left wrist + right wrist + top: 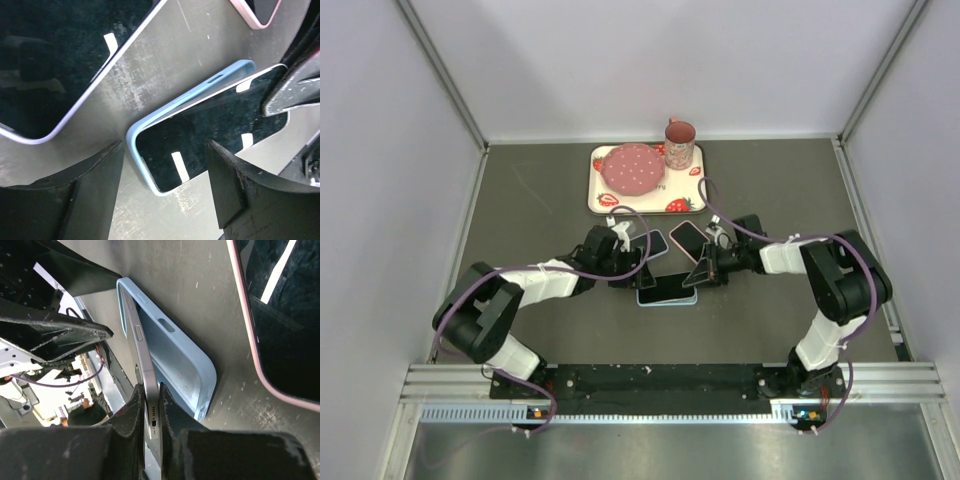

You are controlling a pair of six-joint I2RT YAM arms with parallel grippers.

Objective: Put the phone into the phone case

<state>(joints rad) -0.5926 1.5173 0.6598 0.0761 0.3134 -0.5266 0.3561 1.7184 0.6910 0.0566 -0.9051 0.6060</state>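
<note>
1. Right gripper is clamped on the port end of the phone, with the thin edge between its fingers.
2. The phone sits tilted. Its far end is tucked into the light blue phone case and the gripped end is raised clear of the case wall, likely to hinge it down into place.
3. Left gripper is spread wide and holds nothing. Its fingers straddle the seated corner of the case, probably to steady it or press down.
4. Two spare phones lie just beyond, one lavender-edged and one in a pink case.
5. The table is dark grey and scuffed.
6. At the back, a strawberry-print tray carries a pink plate and a cup.
7. White walls enclose the cell.
</note>
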